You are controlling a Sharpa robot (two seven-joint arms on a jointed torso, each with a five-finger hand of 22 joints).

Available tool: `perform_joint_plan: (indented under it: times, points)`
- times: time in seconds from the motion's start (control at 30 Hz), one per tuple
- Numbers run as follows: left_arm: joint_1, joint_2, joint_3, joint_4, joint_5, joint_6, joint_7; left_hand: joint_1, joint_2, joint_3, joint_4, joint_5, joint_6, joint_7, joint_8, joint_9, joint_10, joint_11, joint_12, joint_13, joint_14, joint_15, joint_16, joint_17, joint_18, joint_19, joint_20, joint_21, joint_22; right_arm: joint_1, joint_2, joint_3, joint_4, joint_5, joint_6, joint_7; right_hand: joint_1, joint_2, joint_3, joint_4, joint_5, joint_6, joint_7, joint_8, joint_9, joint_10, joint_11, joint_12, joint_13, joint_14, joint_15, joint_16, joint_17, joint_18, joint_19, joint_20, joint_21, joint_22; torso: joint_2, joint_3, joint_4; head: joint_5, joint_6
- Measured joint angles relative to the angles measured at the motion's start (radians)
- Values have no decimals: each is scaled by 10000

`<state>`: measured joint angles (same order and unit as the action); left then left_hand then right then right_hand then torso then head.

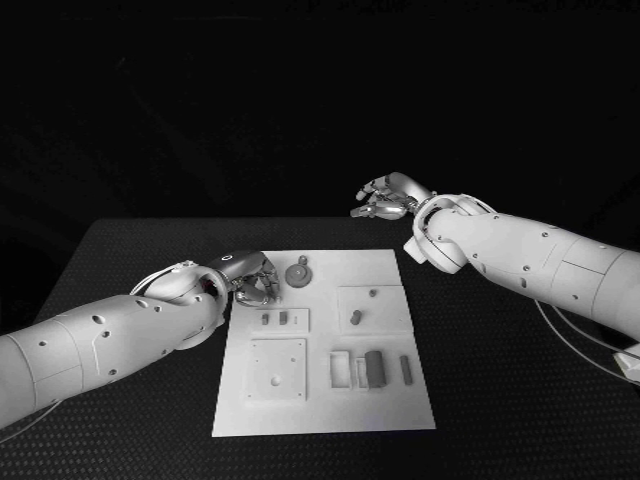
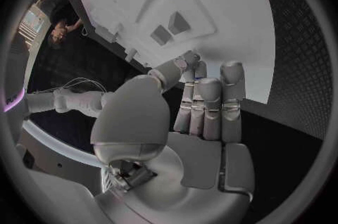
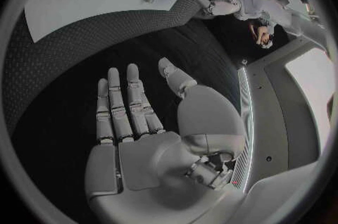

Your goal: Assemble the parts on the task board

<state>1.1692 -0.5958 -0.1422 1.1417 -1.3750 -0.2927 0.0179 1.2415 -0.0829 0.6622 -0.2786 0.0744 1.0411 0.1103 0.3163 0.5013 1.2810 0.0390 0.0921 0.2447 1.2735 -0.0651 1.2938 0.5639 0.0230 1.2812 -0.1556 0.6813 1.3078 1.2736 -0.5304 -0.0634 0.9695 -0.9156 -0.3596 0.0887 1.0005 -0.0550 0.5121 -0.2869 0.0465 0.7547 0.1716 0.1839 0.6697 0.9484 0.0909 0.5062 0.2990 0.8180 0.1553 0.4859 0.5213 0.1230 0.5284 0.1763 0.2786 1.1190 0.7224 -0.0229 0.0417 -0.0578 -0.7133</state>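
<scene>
Black table (image 1: pixel 147 250), task board (image 1: pixel 385 400) under empty left hand (image 1: pixel 248 280), right hand (image 1: pixel 389 198) released beyond it.

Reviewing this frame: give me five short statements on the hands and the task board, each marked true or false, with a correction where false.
1. The left hand is at the far left corner of the task board. True.
2. The right hand is holding a part above the board. False: its fingers are spread flat with nothing in them, and it is past the black table's far edge, beyond the board.
3. A round part lies near the board's far edge, beside the left hand. True.
4. The board lies across the right arm. False: it lies flat on the table between the two arms.
5. Several small parts sit in the board's near half. True.
</scene>
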Motion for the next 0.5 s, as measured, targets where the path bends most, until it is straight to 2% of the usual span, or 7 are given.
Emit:
perform_joint_plan:
  times: [0.5]
  points:
    - [0,-48,3,184,107,-128,45,34,17,6,-34,-20,50,-2,0,10,0,0,-42,0,5,25,0,-12,-8,18,-13,0,-2,-1,7,0,0,0,4,2,0,0,0,0,0,-1,1,0,1,0,0,-40,-17,1,-1,0,9,0,0,0,0,9,0,-1,0,-8,7]
